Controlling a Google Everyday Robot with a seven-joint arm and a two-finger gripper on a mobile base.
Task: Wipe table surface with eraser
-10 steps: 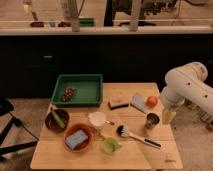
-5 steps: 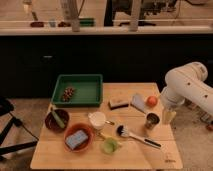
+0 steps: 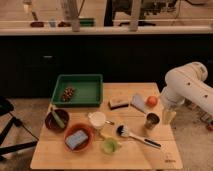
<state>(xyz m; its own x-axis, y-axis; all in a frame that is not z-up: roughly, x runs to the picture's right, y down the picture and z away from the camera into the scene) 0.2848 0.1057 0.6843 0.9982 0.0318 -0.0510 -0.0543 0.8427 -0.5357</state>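
Camera view showed the table surface (image 3: 131,159), pale wooden planks with a small dark logo (image 3: 170,161) at its near right corner. The eraser (image 3: 119,103) lay flat on the far half of the boards, just right of the green tray (image 3: 79,80) and left of a grey wedge-shaped object (image 3: 138,101); nothing was touching it. An orange ball (image 3: 151,101) sat just right of the wedge. The white arm (image 3: 186,89) reached in from the right, and the gripper (image 3: 169,116) hung over the table's right edge, beside a metal cup (image 3: 152,120) and well apart from the eraser. Whether the gripper was open or closed could not be told. A black-bristled brush (image 3: 123,131) lay near the middle, its handle pointing toward the near right. A white cup (image 3: 97,120) and a green cup (image 3: 110,146) stood left of it. A blue sponge (image 3: 76,139) rested in a red bowl (image 3: 88,131), and a dark bowl (image 3: 50,125) sat at the left edge. A small brown object (image 3: 67,93) lay in the tray.
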